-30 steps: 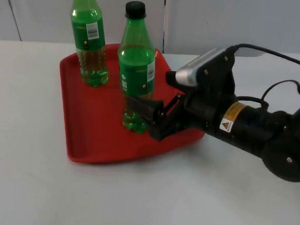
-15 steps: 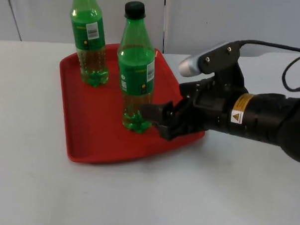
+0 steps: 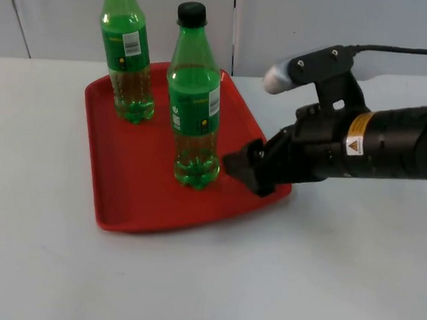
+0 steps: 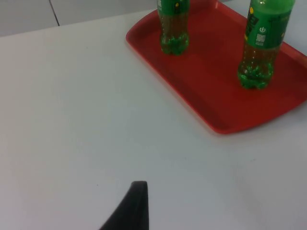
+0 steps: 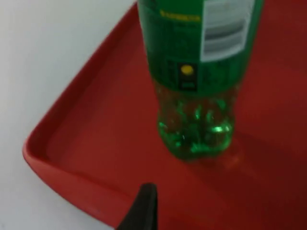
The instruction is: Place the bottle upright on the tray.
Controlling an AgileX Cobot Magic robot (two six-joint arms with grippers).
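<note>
Green bottle point(image 3: 195, 102) is stood upright on the tray point(image 3: 120, 191), just ahead of the right tool point(image 3: 243, 168), whose fingers are part open; left tool point(image 4: 132, 206) is kept waiting.

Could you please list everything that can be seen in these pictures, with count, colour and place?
Bottle with black cap: one, green, standing upright on the tray's front half, free of the gripper.
Second bottle: one, green, upright at the tray's far left corner; its top is cut off by the picture edge.
Tray: one, red, on the table's left half, near the wall.
Table: one, white, under everything.
Partition wall: one, grey, behind the table.
Right gripper: one, black, over the tray's right edge, just right of the capped bottle and apart from it.
Left gripper: one, black, waiting over bare table away from the tray.
</note>
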